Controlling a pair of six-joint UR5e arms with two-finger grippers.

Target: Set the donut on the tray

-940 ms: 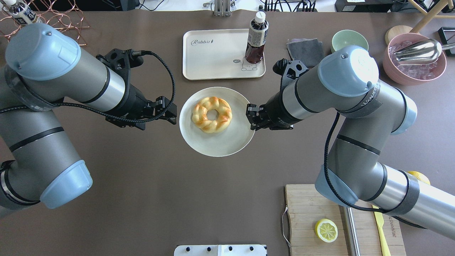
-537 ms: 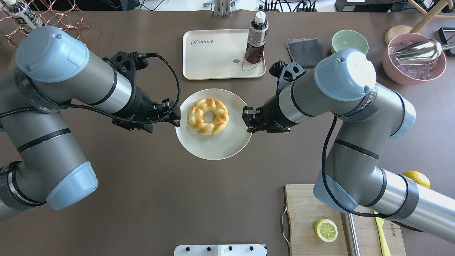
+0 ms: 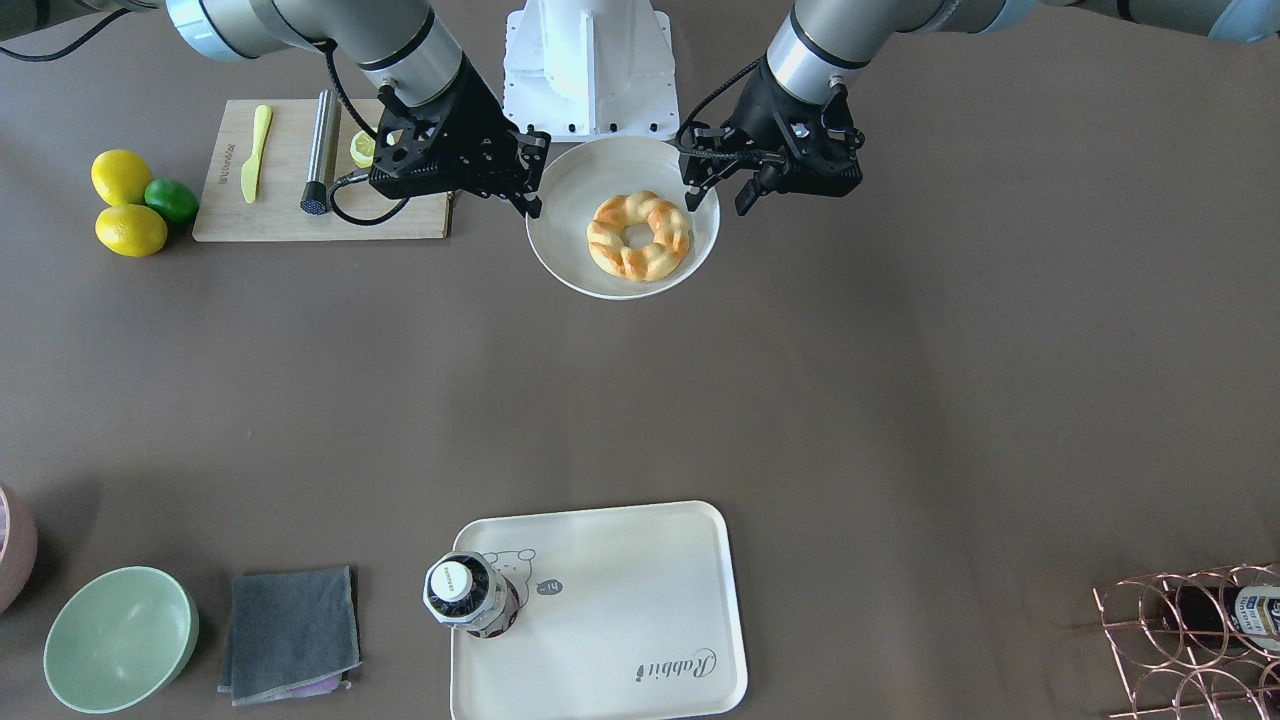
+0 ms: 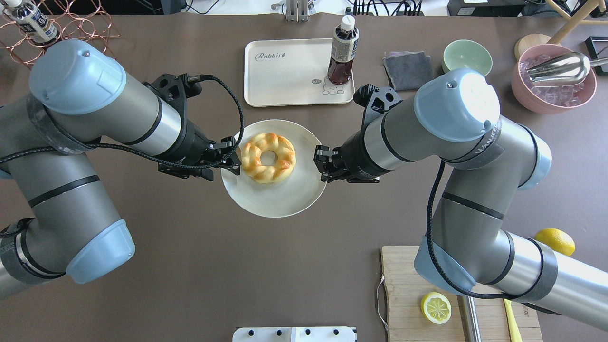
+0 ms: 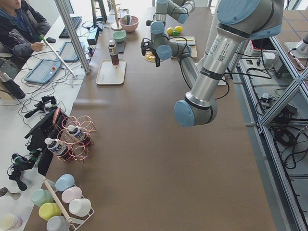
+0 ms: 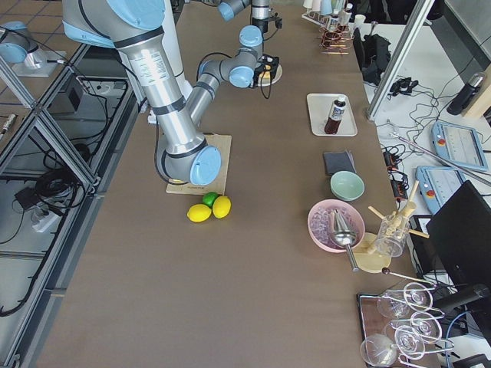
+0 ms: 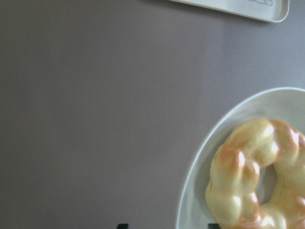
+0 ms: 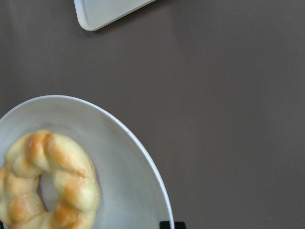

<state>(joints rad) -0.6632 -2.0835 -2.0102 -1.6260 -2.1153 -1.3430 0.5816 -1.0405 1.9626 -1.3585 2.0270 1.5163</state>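
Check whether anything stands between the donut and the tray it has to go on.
Nothing visible does: only bare table lies between the plate holding the donut and the tray. A bottle stands on one tray corner, over the cartoon print, and the rest of the tray is bare.

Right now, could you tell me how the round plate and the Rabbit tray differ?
The plate is round and carries the donut; the tray is rectangular and carries a bottle. The plate is flanked by the left pincer and the right pincer; the tray lies beyond them. Both are cream-white.
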